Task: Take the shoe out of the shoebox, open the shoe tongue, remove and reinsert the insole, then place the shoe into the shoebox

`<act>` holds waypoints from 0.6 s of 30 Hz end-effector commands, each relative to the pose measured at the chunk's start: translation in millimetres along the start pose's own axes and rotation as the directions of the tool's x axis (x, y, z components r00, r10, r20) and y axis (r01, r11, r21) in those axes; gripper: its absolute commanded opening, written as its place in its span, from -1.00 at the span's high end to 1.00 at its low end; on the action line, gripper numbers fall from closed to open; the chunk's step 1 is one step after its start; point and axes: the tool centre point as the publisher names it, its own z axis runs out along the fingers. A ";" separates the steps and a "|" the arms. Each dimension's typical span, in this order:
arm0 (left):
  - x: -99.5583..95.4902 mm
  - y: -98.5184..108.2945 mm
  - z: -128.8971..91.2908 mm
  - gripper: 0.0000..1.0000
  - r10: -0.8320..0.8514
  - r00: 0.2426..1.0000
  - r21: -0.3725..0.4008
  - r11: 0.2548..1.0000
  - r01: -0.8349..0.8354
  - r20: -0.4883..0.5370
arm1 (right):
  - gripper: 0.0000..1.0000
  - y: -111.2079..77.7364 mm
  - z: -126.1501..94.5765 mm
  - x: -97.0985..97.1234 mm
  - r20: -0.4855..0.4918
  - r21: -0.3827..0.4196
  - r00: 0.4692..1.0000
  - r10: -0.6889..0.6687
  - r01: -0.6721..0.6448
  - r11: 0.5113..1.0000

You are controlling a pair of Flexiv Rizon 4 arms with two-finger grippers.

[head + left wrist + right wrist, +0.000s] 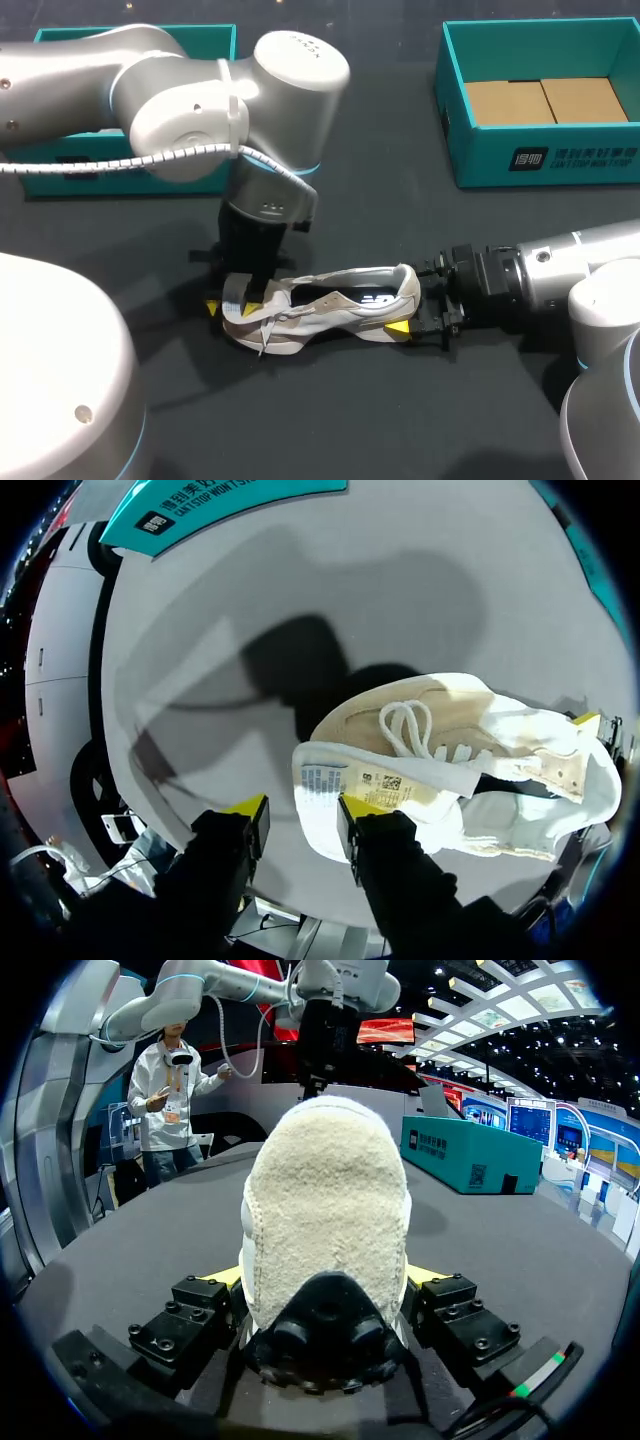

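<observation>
While the shoe (340, 305) sits on the dark surface (400, 420), well apart from the shoebox (545, 165), its long axis runs side to side, heel (325, 1200) toward my right arm and toe toward my left. The right jaws clench the heel. The left jaws stand released, one finger (355, 808) against the tongue (390, 780).

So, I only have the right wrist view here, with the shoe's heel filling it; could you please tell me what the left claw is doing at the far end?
Observer: The left claw is open at the shoe's tongue; the tongue's edge lies between its fingers, not gripped from both sides.
Operator: Thank you. And is the shoebox ready to take the shoe?
Observer: Yes, the teal shoebox sits open at the far right of the table, with only brown cardboard inside.
</observation>
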 end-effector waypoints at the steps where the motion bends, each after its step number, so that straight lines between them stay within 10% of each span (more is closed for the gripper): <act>1: 0.1 -0.9 3.3 0.08 -0.003 1.000 0.002 1.000 0.003 0.020 | 1.00 0.1 -0.5 0.6 0.001 0.003 1.000 -0.001 0.001 1.000; 18: -9.3 13.9 -75.6 0.05 0.133 0.980 0.198 0.975 -0.103 -0.146 | 1.00 0.1 -0.5 0.6 0.001 0.003 1.000 -0.001 0.001 1.000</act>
